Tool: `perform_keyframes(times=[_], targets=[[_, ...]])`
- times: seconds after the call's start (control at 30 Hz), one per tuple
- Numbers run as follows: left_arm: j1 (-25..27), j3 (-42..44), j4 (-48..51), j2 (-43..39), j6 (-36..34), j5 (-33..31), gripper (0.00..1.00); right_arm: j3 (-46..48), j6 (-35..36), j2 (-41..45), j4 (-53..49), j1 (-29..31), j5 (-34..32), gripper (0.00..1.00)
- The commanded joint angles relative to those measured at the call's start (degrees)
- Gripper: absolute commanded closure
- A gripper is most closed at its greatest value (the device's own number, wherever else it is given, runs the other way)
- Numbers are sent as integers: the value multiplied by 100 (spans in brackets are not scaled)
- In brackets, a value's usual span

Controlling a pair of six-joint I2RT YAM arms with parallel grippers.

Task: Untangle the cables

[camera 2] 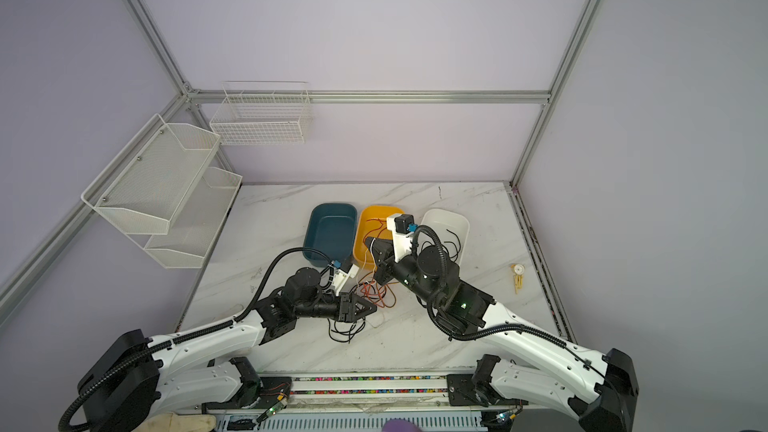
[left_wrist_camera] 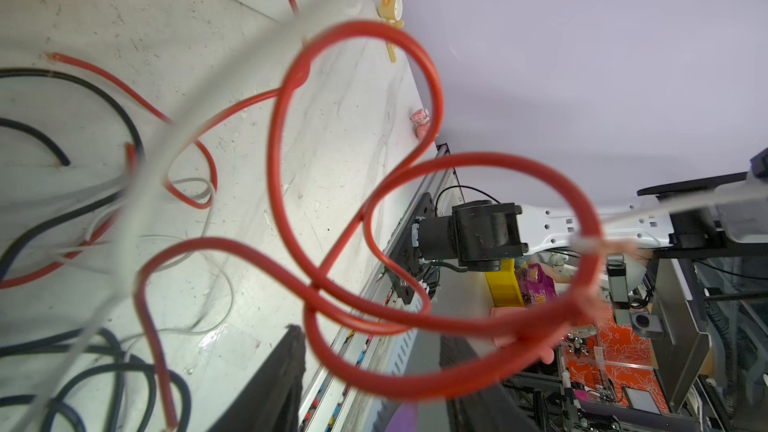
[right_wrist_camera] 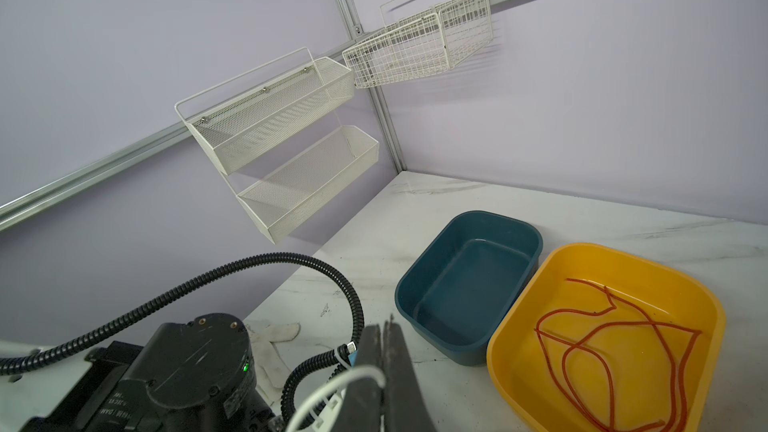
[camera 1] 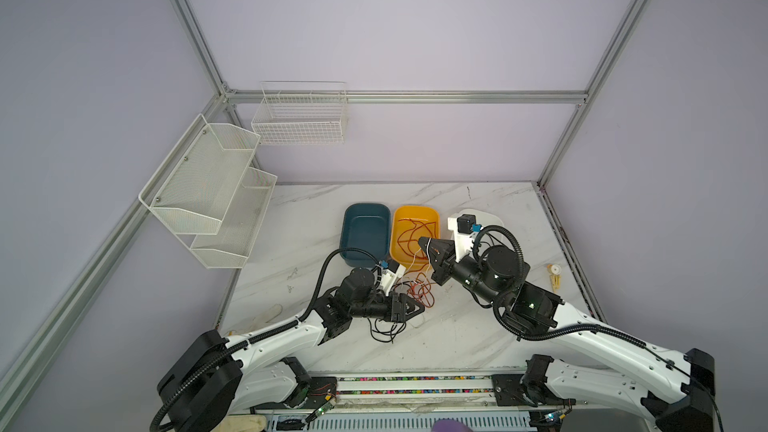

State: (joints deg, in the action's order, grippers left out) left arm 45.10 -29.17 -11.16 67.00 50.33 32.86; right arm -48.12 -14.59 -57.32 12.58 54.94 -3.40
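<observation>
Marble worktop [camera 1: 478,326]: a white cable [right_wrist_camera: 357,370] seemingly being drawn from the tangle.
Cables [camera 1: 417,290] are heaped between the arms, just before the yellow bin [camera 1: 415,210]. The left end effector [camera 1: 419,309] is held spread at the heap; the right end effector [camera 1: 424,242], raised, is pressed together on the white cable. Next, a steady pull apart is likely called for.

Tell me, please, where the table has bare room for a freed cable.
Bare marble lies left of the blue tub, along the back wall behind it and the yellow tub, and at the front between left arm and right arm. Crowded: the cable tangle before the yellow tub.
</observation>
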Motion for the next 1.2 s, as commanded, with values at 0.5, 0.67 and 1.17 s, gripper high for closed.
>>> perform_keyframes(times=[0.5,0.67,1.17], targets=[[234,60,-1916,177,718,-150,40,-31,-123,42,96,32,58,100],[243,10,-1813,289,660,-84,53,-74,-110,72,39,32,37,100],[243,-509,-548,350,151,-310,71,-128,-88,107,-41,32,23,100]])
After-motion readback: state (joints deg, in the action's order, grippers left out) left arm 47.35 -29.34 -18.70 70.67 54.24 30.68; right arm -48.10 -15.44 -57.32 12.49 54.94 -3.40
